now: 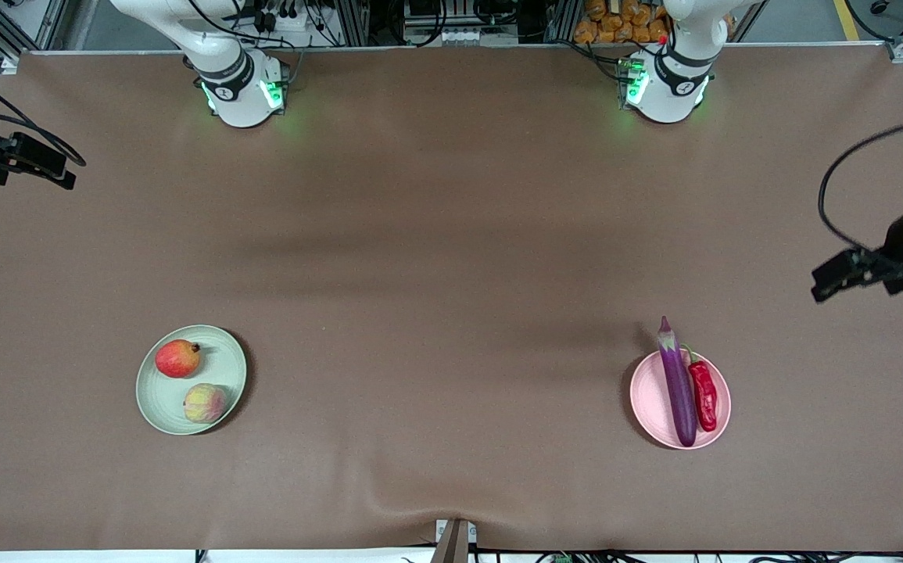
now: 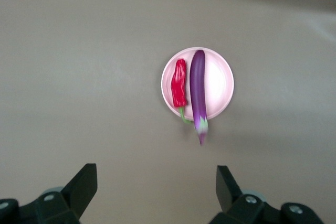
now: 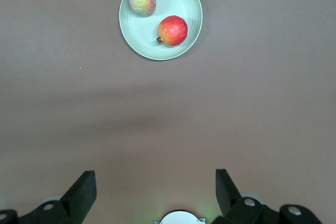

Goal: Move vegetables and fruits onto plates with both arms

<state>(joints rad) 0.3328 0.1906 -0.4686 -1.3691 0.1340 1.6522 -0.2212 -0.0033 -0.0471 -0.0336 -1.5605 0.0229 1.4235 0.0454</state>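
A: Where does everything sit?

B: The red apple-like fruit (image 1: 177, 358) and the ribbed peach-like fruit (image 1: 205, 403) lie apart on the pale green plate (image 1: 155, 407), toward the right arm's end of the surface and near its front edge. The eggplant (image 1: 678, 385) and chili pepper (image 1: 704, 395) lie side by side on the pale pink plate (image 1: 646, 403), toward the left arm's end.

A: And the hands?

B: The left hand (image 2: 156, 192) hangs over the left arm's end edge, fingers spread, holding nothing. The right hand (image 3: 156, 192) is over the opposite end edge, spread and empty too.

A: Anything left to reach for?

B: I'd say not. No produce lies on the bare surface. The eggplant's long axis runs front to back, stem end overhanging the pink rim, and the left hand is the nearer one if it needed nudging.
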